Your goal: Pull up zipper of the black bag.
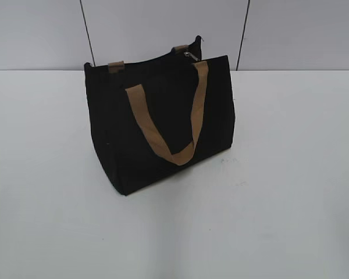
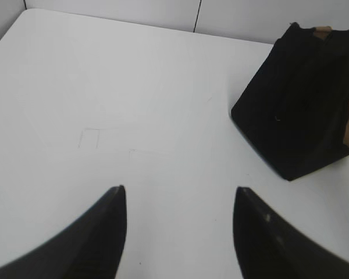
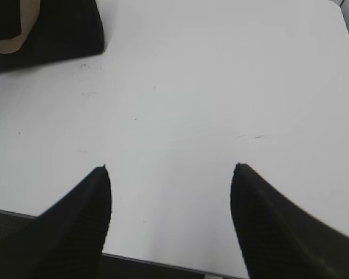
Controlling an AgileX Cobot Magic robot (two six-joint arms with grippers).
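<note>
The black bag (image 1: 163, 125) stands upright on the white table, its tan strap (image 1: 168, 125) hanging down its front. The small silver zipper (image 1: 189, 55) shows at the top right end of the bag's opening. The bag also shows at the right edge of the left wrist view (image 2: 299, 110) and at the top left corner of the right wrist view (image 3: 58, 29). My left gripper (image 2: 180, 195) is open and empty over bare table, left of the bag. My right gripper (image 3: 170, 171) is open and empty near the table's front edge. Neither arm shows in the exterior view.
The white table (image 1: 291, 192) runs back to a grey panelled wall (image 1: 35, 35). Its front edge shows under my right gripper (image 3: 163, 261). Faint pencil marks lie on the table in the left wrist view (image 2: 90, 136).
</note>
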